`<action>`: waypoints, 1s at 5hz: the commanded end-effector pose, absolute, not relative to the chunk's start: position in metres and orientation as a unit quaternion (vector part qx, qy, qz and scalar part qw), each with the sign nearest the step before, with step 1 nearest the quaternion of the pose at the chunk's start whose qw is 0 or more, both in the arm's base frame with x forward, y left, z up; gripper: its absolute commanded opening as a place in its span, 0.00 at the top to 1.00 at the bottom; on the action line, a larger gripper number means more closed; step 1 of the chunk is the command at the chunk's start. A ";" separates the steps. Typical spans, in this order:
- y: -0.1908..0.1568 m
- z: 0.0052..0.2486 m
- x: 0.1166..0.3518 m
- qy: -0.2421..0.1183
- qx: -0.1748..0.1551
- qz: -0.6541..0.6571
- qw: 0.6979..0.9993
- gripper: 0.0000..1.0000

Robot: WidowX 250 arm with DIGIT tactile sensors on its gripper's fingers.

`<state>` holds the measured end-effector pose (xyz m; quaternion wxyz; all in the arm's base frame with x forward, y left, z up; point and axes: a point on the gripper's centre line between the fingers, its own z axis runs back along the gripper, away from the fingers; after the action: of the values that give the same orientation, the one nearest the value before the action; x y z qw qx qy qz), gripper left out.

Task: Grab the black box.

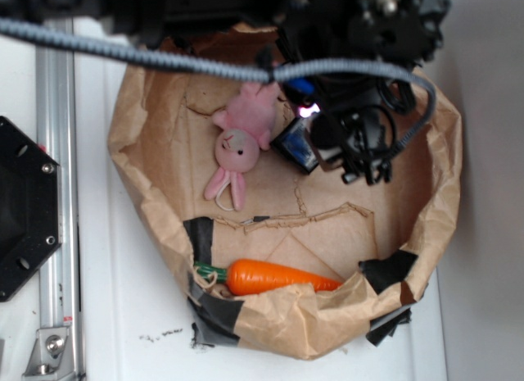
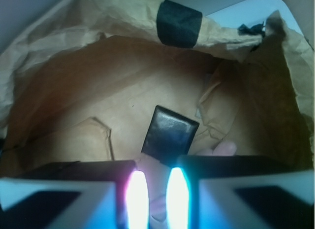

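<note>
The black box (image 1: 296, 143) is a small glossy square lying tilted inside the brown paper bag (image 1: 164, 135), just right of the pink plush bunny (image 1: 239, 143). My gripper (image 1: 348, 147) hangs directly at the box's right side. In the wrist view the black box (image 2: 170, 133) reaches forward from my gripper (image 2: 153, 189), and its near edge is hidden behind the fingertips. The two lit pads (image 2: 137, 197) stand close together with a narrow gap. Only pink plush shows in that gap, so I cannot tell whether the box is pinched.
An orange toy carrot (image 1: 278, 277) lies at the bag's front wall. Black tape strips (image 1: 391, 270) patch the crumpled rim. A large black hexagonal plate (image 1: 20, 209) and a metal rail (image 1: 57, 192) sit to the left. A cable (image 1: 164, 60) crosses above the bag.
</note>
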<state>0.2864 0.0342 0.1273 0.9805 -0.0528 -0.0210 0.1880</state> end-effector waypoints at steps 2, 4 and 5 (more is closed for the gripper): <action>0.047 0.066 0.280 -0.060 -0.075 0.308 0.947 0.00; 0.050 0.014 0.293 -0.030 -0.020 0.371 0.928 0.00; 0.048 -0.005 0.299 -0.006 -0.003 0.362 0.932 0.00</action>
<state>0.3154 0.0447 0.0106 0.9306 -0.0086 -0.0146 0.3656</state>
